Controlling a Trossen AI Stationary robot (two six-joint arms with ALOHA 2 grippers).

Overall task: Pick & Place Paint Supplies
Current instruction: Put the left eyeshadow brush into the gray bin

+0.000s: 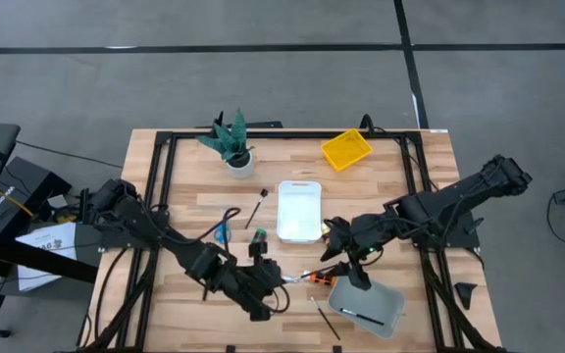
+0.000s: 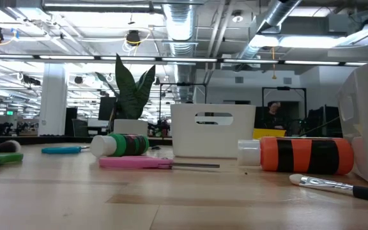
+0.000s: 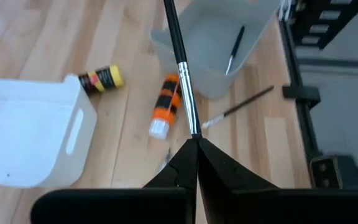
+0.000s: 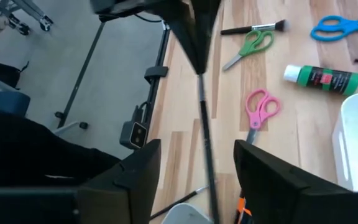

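Left hand point(image 3: 194, 144) clamped on a dark-handled brush point(image 3: 180, 59) held up over the counter point(image 3: 36, 43) near the grey tray point(image 3: 229, 81), right hand point(image 4: 197, 171) spread apart around its handle — risk: left lets go early and the brush drops beside the tray.

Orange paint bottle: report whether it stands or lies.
Lying. The orange paint bottle rests on its side on the table, white cap pointing sideways, beside the grey tray.

Open-plan lab: exposed ducts point(image 2: 177, 25), workstations

Grey floor point(image 1: 263, 78), exposed ceiling ducts point(image 2: 190, 19)
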